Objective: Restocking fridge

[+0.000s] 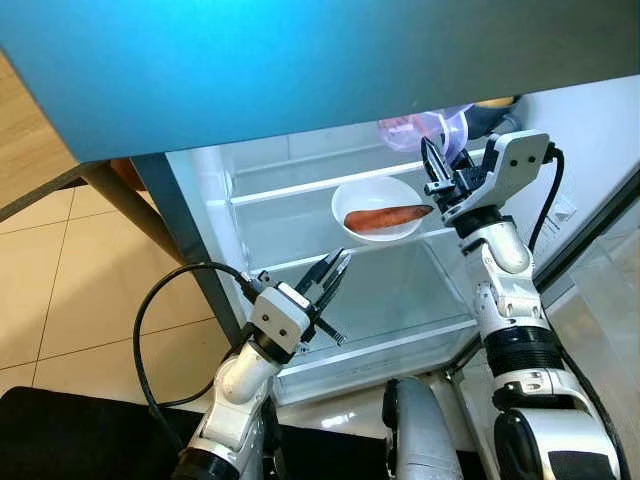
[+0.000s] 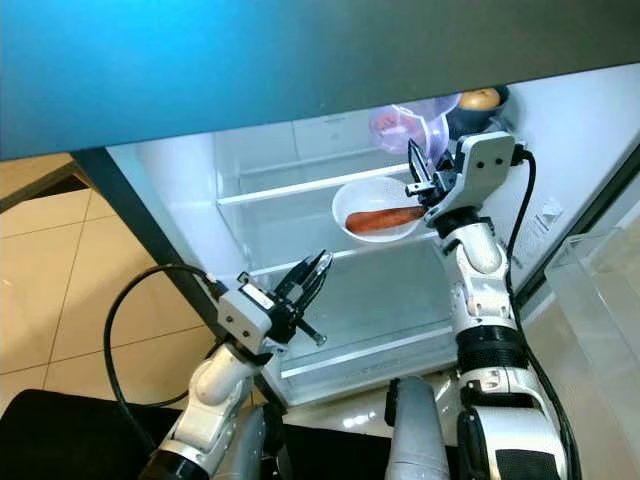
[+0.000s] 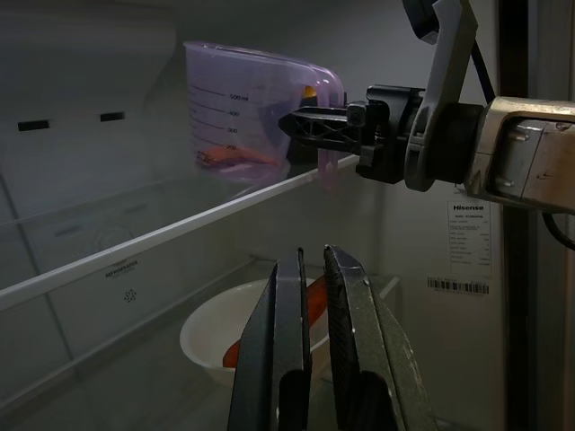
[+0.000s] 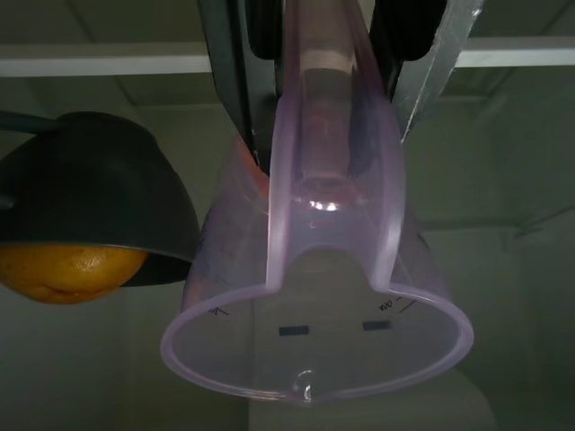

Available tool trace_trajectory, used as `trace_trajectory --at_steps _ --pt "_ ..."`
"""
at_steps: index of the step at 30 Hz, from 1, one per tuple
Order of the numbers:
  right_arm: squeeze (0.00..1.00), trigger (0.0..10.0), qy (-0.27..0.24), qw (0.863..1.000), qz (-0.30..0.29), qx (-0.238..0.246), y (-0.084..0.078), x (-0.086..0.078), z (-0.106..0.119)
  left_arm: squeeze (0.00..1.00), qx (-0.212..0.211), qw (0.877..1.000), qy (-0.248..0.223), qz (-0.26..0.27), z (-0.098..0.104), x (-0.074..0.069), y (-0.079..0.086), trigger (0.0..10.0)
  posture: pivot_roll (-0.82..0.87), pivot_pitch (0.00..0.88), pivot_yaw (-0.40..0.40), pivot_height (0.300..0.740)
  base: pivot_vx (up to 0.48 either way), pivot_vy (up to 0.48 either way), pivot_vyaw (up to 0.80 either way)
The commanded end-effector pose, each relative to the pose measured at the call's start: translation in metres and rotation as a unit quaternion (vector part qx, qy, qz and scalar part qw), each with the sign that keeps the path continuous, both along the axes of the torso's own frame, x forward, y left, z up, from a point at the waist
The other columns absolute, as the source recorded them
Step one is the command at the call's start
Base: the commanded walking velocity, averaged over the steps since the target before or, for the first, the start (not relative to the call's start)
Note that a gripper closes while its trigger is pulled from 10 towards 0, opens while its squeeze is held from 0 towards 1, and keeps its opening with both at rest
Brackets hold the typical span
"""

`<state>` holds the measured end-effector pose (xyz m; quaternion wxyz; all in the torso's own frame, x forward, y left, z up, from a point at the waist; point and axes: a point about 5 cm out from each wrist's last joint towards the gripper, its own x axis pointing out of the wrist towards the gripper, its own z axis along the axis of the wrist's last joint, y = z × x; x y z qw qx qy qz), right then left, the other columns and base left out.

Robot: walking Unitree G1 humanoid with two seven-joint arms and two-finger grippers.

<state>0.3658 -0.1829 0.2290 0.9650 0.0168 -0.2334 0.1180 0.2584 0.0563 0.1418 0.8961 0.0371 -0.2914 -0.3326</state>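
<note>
Right pincer (image 4: 319, 54) clamps purple jug (image 4: 314, 305) handle in fridge (image 1: 300, 190)

We see the fridge (image 1: 300, 190) open, with its upper glass shelf (image 1: 290, 185) bare along its left and middle stretch, so a gripper could pass in there. At that shelf's right end a purple measuring jug (image 1: 425, 130) stands, the right gripper (image 1: 437, 165) clamped on its handle, with a dark mug (image 4: 90, 193) holding an orange (image 4: 67, 269) just beside it. On the middle shelf a white bowl (image 1: 378, 208) with a carrot (image 1: 388, 215) blocks the right half; the left half lies free. The left gripper (image 1: 330, 275), fingers nearly together, hangs before the middle shelf; the bottom compartment's floor is bare.
</note>
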Motion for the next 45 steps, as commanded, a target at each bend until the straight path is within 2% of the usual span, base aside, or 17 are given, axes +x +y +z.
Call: trace_trajectory --at_steps 1,3,4,5,6,8,19,24,27,29,31,34,35,36,38,40,45 --pt "0.71 10.0 0.018 1.000 0.002 0.007 0.001 0.001 -0.009 0.00 -0.003 1.000 -0.006 0.000 0.002 -0.001 -0.003 10.0 -0.11 0.189 0.066 0.587 0.000 0.000 0.00" --pt "0.75 10.0 0.013 1.000 -0.003 0.004 0.000 0.001 -0.008 0.00 -0.003 1.000 -0.006 0.001 0.001 -0.001 -0.003 10.0 -0.11 0.189 0.067 0.587 0.000 0.000 0.00" --pt "0.70 10.0 0.005 1.000 -0.012 0.000 -0.001 0.001 -0.006 0.00 -0.002 1.000 -0.006 0.001 0.001 -0.001 -0.003 10.0 -0.11 0.189 0.067 0.587 0.000 0.000 0.00" --pt "0.70 10.0 0.005 1.000 -0.012 0.000 -0.001 0.001 -0.006 0.00 -0.002 1.000 -0.006 0.001 0.001 -0.001 -0.003 10.0 -0.11 0.189 0.067 0.587 0.000 0.000 0.00" --pt "0.00 10.0 -0.021 1.000 -0.018 0.005 -0.003 -0.001 0.000 0.00 -0.002 1.000 -0.005 0.002 0.001 -0.001 -0.003 10.0 -0.11 0.188 0.066 0.587 0.000 0.000 0.00" --pt "0.00 10.0 -0.055 0.998 -0.021 0.028 -0.008 -0.006 0.010 0.00 -0.001 1.000 -0.005 0.002 0.001 0.000 -0.004 10.0 -0.11 0.187 0.065 0.587 0.000 0.000 0.00" --pt "0.00 10.0 -0.080 0.996 -0.026 0.032 -0.021 -0.022 0.009 0.00 -0.001 1.000 -0.005 0.003 0.000 -0.001 -0.004 10.0 -0.11 0.184 0.061 0.587 0.000 0.000 0.00" --pt "0.00 10.0 -0.054 0.998 -0.033 0.030 -0.027 -0.037 -0.012 0.00 0.006 1.000 0.001 0.006 -0.004 -0.002 -0.001 10.0 -0.12 0.183 0.056 0.587 0.000 0.000 0.00" --pt "0.00 10.0 0.001 0.999 -0.039 0.018 -0.030 -0.056 -0.049 0.00 0.029 0.999 0.024 0.015 -0.016 -0.003 0.004 10.0 -0.12 0.182 0.056 0.587 0.000 0.000 0.00" --pt "0.00 10.0 0.045 0.998 -0.044 0.011 -0.031 -0.066 -0.074 0.00 0.062 0.995 0.066 0.033 -0.034 -0.002 0.010 10.0 -0.12 0.178 0.058 0.587 0.000 0.000 0.00" --pt "0.00 10.0 0.061 0.997 -0.046 0.008 -0.031 -0.070 -0.083 0.00 0.074 0.993 0.083 0.040 -0.041 -0.002 0.013 10.0 -0.13 0.177 0.058 0.587 0.000 0.000 0.00" --pt "0.00 10.0 0.150 0.987 -0.051 0.003 -0.030 -0.081 -0.128 0.00 0.096 0.978 0.174 0.065 -0.074 -0.004 0.028 10.0 -0.14 0.170 0.059 0.587 0.000 0.000 0.00" --pt "0.00 10.0 0.197 0.979 -0.051 0.003 -0.029 -0.086 -0.152 0.00 0.107 0.964 0.228 0.090 -0.092 -0.006 0.038 10.0 -0.14 0.165 0.060 0.587 0.000 0.000 0.00" --pt "0.00 10.0 0.197 0.979 -0.051 0.003 -0.029 -0.086 -0.152 0.00 0.107 0.964 0.228 0.090 -0.092 -0.006 0.038 10.0 -0.14 0.165 0.060 0.587 0.000 0.000 0.00" --pt "0.00 10.0 0.261 0.964 -0.048 -0.003 -0.027 -0.095 -0.182 0.00 0.106 0.943 0.286 0.130 -0.112 -0.010 0.055 10.0 -0.14 0.161 0.054 0.587 0.000 0.000 0.00" --pt "0.00 10.0 0.279 0.959 -0.047 -0.008 -0.026 -0.098 -0.191 0.00 0.098 0.939 0.297 0.143 -0.116 -0.012 0.060 10.0 -0.14 0.161 0.054 0.587 0.000 0.000 0.00" --pt "0.00 10.0 0.379 0.924 -0.030 -0.032 -0.011 -0.118 -0.234 0.00 0.066 0.887 0.387 0.244 -0.145 -0.026 0.099 10.0 -0.12 0.155 0.034 0.587 0.000 0.000 0.00"
